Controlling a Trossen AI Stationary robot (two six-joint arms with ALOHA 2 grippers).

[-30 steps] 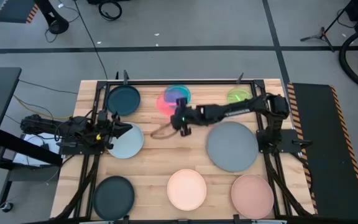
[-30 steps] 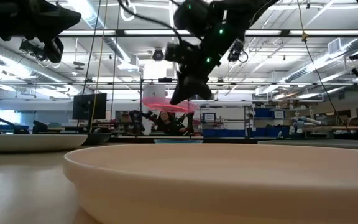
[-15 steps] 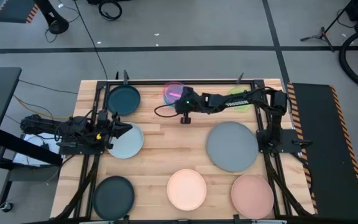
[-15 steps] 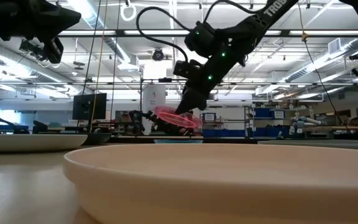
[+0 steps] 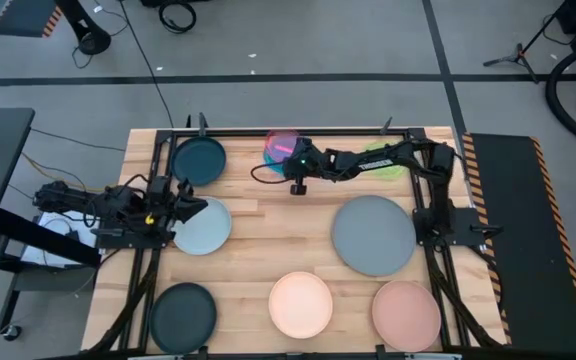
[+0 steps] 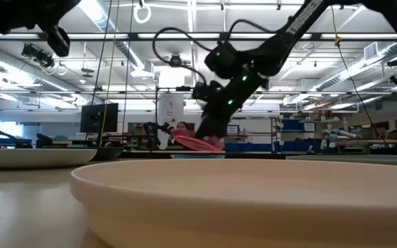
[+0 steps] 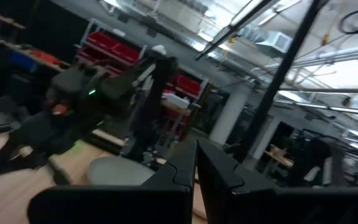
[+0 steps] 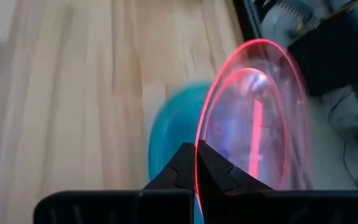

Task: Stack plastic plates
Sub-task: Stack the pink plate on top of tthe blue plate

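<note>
One small red-pink plate (image 8: 253, 112), pinched by its rim in the closed right gripper (image 5: 290, 160), carried low over the cyan plate (image 8: 169, 134) at the table's far edge, between the dark teal plate (image 5: 198, 160) and the green plate (image 5: 383, 157). Seen edge-on and tilted in the low view, near the surface; contact with the cyan plate cannot be told. To finish the placement well: level the red-pink plate before letting go, centre it over the cyan plate so the rims nest, lower until it rests flat, then open the fingers only a little and withdraw sideways and upward to avoid dragging the light plate off. Likely risk, as a judgement: thin translucent plastic slides easily, so a tilted release could send it skating across the wooden table (image 5: 268, 245). Further out: large grey plate (image 5: 373, 234), cream plate (image 5: 301, 304), pink plate (image 5: 405, 312), second dark teal plate (image 5: 182, 313) still unstacked. Left gripper (image 5: 190, 207) closed on nothing, parked above the pale blue-grey plate (image 5: 206, 230).
</note>
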